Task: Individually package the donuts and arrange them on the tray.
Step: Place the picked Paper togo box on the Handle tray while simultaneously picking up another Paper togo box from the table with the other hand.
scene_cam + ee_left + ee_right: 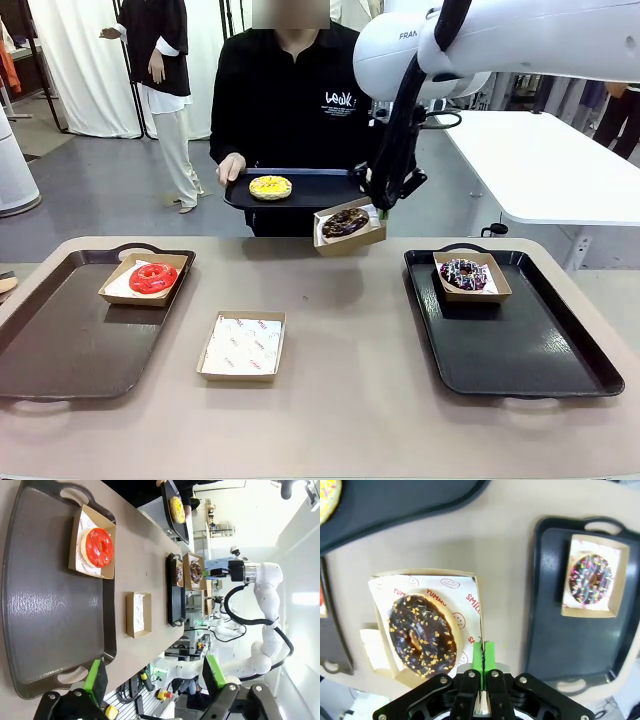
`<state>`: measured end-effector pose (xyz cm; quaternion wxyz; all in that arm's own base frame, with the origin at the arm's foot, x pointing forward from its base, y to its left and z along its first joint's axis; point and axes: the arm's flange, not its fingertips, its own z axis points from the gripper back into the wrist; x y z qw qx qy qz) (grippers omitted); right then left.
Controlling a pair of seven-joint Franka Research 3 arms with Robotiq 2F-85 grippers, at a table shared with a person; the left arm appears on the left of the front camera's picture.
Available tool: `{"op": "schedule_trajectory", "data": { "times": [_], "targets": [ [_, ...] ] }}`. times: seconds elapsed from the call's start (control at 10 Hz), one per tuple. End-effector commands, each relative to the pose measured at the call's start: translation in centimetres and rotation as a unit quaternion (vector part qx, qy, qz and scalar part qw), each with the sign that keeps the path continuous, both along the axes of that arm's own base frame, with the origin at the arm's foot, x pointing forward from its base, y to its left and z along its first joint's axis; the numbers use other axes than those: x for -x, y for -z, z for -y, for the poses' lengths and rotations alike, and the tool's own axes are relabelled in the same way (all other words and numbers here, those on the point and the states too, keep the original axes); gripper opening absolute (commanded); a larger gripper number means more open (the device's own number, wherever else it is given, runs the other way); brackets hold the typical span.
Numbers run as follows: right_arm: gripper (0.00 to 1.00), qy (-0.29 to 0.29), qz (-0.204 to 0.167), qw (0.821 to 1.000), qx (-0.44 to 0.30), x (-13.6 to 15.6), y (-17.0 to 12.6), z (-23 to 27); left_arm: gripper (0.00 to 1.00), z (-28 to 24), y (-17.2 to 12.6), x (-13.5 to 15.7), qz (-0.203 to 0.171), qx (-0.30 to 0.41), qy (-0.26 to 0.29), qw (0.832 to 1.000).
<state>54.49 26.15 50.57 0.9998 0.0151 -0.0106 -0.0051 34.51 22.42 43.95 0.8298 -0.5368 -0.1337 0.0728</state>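
- Worktop (340, 330): tan, lying below both tools.
- Right tool (378, 205): clenched, its green pads pinched tight on the side wall of a box (352, 243), which hangs tilted in the air above the worktop's far edge.
- Left tool (154, 676): released, its fingers spread wide with nothing between them. Its lower body is cut off by the edge of the left wrist view.
- Left tray (70, 340): dark, lying beyond the left tool's open fingers.
- Right tray (520, 340): dark, below and to the side of the right tool. Its far right corner is cut off in the right wrist view.
- Held tray (320, 188): black, just behind the right tool, gripped by a person's hand (231, 168).
- Empty box (240, 376): on the worktop between the trays, paper-lined. Its red print is too small to read.
- Chocolate donut (346, 221): nut-flecked, in the box the right tool grips, just beside the pads.
- Red donut (153, 277): boxed, at the left tray's far end, well away from the left tool.
- Sprinkled donut (464, 274): boxed, at the right tray's far end.
- Yellow donut (270, 186): bare on the held tray. It is cropped at a corner of the right wrist view.
- Writing: the gripped box's liner reads "YUMMY" and a cut-off "SMIL", among smiley faces. The arm shows "FRAN", the rest hidden. The white print on the person's shirt is hard to make out.
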Motion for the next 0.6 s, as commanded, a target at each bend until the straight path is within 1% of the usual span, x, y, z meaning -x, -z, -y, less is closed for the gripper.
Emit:
{"op": "schedule_trajectory", "data": {
  "times": [0.0, 0.1, 0.2, 0.3, 0.5],
  "targets": [
    [0.01, -0.019, 0.041, 0.999, 0.021, 5.1, -2.2, 5.4, 1.00, 2.6, -3.0, 1.8, 0.064, -0.068, 0.020, 0.995],
    [0.01, -0.023, 0.045, 0.999, 0.014, 7.1, -3.4, 8.5, 1.00, 4.8, -5.0, 1.2, 0.068, -0.094, 0.034, 0.993],
    [0.01, -0.013, 0.037, 0.999, 0.017, 8.4, -3.7, 11.3, 1.00, 7.0, -6.6, 1.0, 0.077, -0.128, 0.045, 0.988],
    [0.01, -0.007, 0.020, 1.000, 0.013, 9.1, -3.7, 13.8, 1.00, 9.5, -8.3, 0.4, 0.079, -0.161, 0.060, 0.982],
    [0.01, -0.002, 0.005, 1.000, 0.004, 9.9, -2.7, 18.8, 1.00, 15.8, -10.3, 0.2, 0.081, -0.247, 0.097, 0.961]
  ]
}}
